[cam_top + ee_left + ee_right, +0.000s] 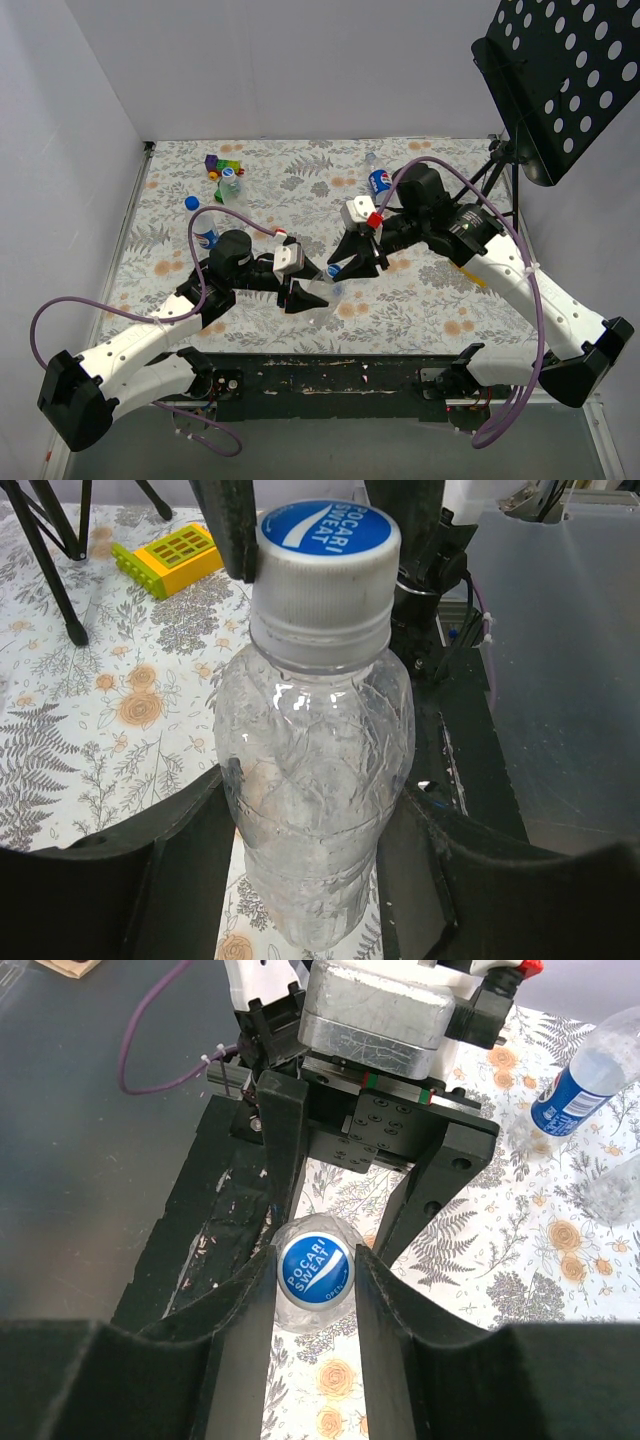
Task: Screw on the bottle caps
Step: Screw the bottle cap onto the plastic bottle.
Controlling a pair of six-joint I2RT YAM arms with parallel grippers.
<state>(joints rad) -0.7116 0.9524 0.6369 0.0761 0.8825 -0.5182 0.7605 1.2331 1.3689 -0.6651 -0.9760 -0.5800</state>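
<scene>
Here, my left gripper (315, 790) grasps the crinkled clear bottle (310, 730) around its lower body, and the bottle's base is in view below my fingers. The blue-topped cap (315, 1272) sits on the bottle's neck. My right gripper (315, 1253) straddles that cap from above, jaws close against its sides; whether they actually pinch it, I cannot tell. Beyond the bottle, a Pepsi-labelled bottle (570, 1100) shows only partly.
</scene>
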